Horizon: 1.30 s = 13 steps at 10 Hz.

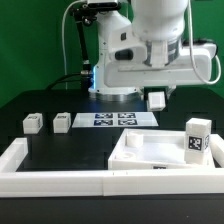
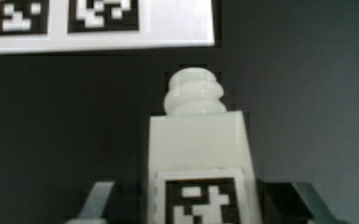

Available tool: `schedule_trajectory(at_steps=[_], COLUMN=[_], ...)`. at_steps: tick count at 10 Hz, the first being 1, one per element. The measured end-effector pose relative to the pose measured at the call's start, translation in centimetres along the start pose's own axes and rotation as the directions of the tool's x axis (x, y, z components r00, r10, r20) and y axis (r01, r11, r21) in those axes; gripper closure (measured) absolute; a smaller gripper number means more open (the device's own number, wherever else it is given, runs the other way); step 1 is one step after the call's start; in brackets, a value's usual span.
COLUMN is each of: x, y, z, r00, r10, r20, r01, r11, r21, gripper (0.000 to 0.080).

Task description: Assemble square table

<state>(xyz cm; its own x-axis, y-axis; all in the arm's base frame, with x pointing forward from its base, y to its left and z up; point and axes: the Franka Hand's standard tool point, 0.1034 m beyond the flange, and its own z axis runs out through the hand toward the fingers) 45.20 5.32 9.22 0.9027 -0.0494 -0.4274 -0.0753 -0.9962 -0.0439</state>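
Two-finger gripper (image 2: 201, 206) is pinched on a small white plastic leg w/ a rounded screw tip and a black-and-white tag. This held leg (image 2: 199, 140) has the dark fingers (image 2: 101, 204) against both its flanks in the wrist view, no gap visible. In the ext. view, taking frame centre as the clock hub, the held leg sits between 2 and 3 o'clock. It looks lifted, just above the near end of the thin flat white marker board (image 1: 117, 119) and clear of the black tabletop (image 1: 70, 150).

The large white plastic square slab (image 1: 150, 152) lies at approx. 4 o'clock, inside the long white rail (image 1: 55, 181). A tagged white standing leg (image 1: 197, 138) is upright at the slab's 3 o'clock edge. Can't tell if it's screwed in or only parked there.

Two more small white legs, the outer spare leg (image 1: 32, 123) and the inner spare leg (image 1: 62, 121), rest at 9 o'clock, well apart from the slab.

Progress, by my read: early to mid. At best 1 of 4 legs is on, 1 is in the pincer, 2 are untouched. Left to do: bring the held leg to a free corner hole, seat and twist it, then same for both spares.
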Motion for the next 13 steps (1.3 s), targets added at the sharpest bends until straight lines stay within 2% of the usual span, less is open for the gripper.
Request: schedule_trajectory(at_steps=[2, 3, 4, 5, 6, 7, 10, 13], x=[1.0, 1.0, 0.8, 1.6, 2.0, 2.4, 4.2, 4.4], y=[0.1, 0.1, 0.2, 0.2, 0.4, 0.8, 2.4, 3.3], z=[-2.1, -1.6, -1.3, -1.7, -1.9, -2.1, -4.9, -5.2], r00=[0.992, 0.975, 0.969, 0.942, 0.896, 0.864, 0.74, 0.602], r10=[0.008, 0.004, 0.003, 0.002, -0.01, -0.025, -0.073, -0.098], r20=[-0.123, -0.221, -0.248, -0.336, -0.444, -0.503, -0.668, -0.792], r01=[-0.006, -0.002, -0.001, 0.0, 0.009, 0.018, 0.039, 0.018], r11=[1.0, 1.0, 1.0, 1.0, 1.0, 1.0, 0.997, 0.994], r21=[0.013, 0.011, 0.009, 0.007, -0.004, -0.018, -0.065, -0.109], gripper=[0.0512, 0.0512, 0.0512, 0.0512, 0.0512, 0.0512, 0.0512, 0.0512])
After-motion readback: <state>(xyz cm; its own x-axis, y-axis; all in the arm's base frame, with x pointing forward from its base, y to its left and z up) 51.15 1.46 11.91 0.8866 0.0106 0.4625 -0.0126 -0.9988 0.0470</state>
